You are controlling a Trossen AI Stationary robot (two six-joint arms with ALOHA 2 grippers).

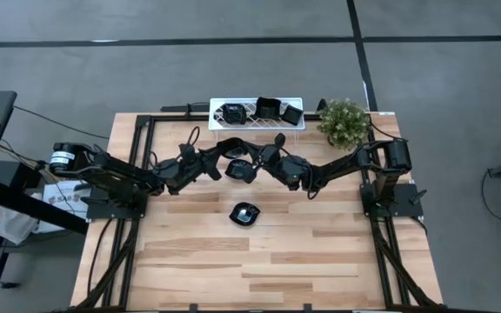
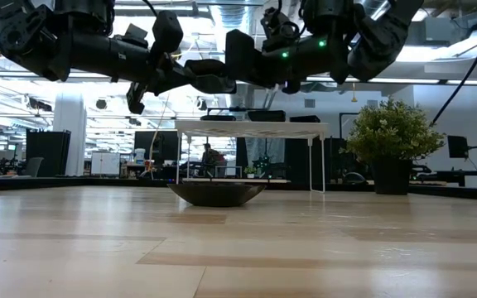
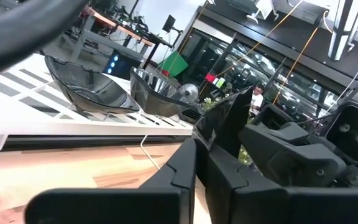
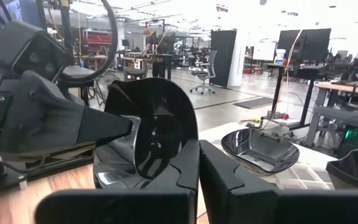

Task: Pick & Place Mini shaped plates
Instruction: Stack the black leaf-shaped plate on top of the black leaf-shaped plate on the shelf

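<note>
A glossy black mini plate (image 1: 240,169) hangs in the air above the table's middle, between my two grippers. My left gripper (image 1: 227,166) reaches it from the table's left and my right gripper (image 1: 256,163) from the right; both are shut on it. A second mini plate (image 1: 245,214) rests on its underside on the wood nearer the front (image 2: 218,192). Three more mini plates (image 1: 266,109) stand on the white lattice rack (image 1: 220,123) at the far edge. My left gripper pinches the held plate's rim (image 3: 229,115) between its two fingers (image 3: 185,171), coming level from the table's left. One finger (image 4: 107,127) lies on the plate's hollow side. The plate stands on edge, lifted clear of the table. My right gripper pinches the opposite part of the same plate's rim (image 4: 179,146) between its two fingers (image 4: 229,183), coming about level from the table's right. The plate stands on edge with its hollow (image 4: 157,127) turned toward this wrist, clear of the table.
A potted plant (image 1: 344,122) stands at the far right corner beside the rack. The rack stands on thin legs (image 2: 310,165). Black frame rails (image 1: 142,148) run along the table's left and right sides. Bare wood (image 1: 259,269) lies toward the near edge.
</note>
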